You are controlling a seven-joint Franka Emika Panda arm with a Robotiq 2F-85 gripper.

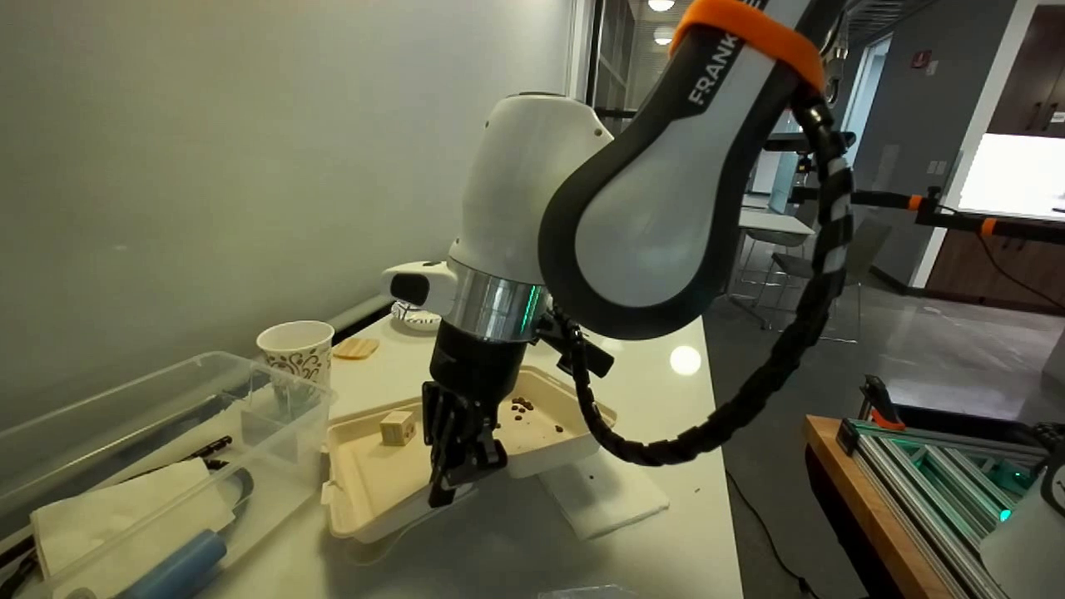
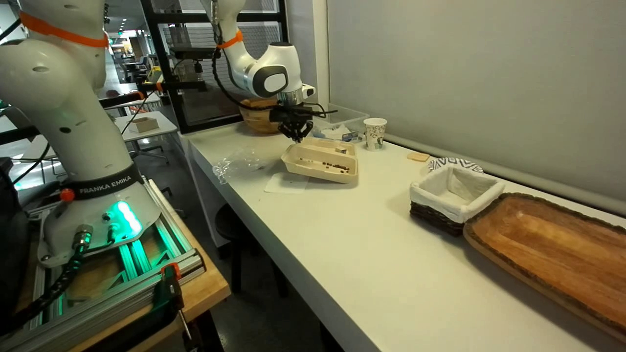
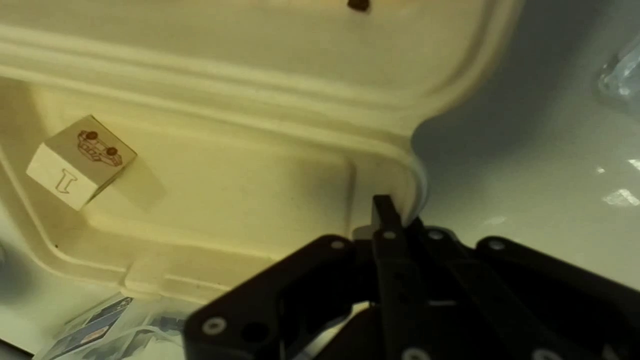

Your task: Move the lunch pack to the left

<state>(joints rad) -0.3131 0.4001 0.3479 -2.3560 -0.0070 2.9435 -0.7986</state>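
The lunch pack is a beige open clamshell box, seen in both exterior views point(image 1: 366, 474) point(image 2: 313, 171) and filling much of the wrist view point(image 3: 225, 190). One half holds a small wooden block point(image 3: 82, 162) with a car print; the other holds several dark brown bits point(image 2: 337, 167). My gripper point(image 3: 402, 215) is at a corner of the half with the block. One finger is inside the wall and one outside, closed on the rim. The gripper also shows in both exterior views point(image 1: 448, 489) point(image 2: 297, 139). The held corner of the box is raised off the table.
A clear plastic bin point(image 1: 283, 449) and a patterned paper cup point(image 1: 295, 349) stand near the box. A flat white square point(image 1: 611, 499) lies beside it. Crumpled clear plastic point(image 2: 239, 164), a lined basket point(image 2: 455, 190) and a brown wooden tray point(image 2: 562, 244) are also on the table.
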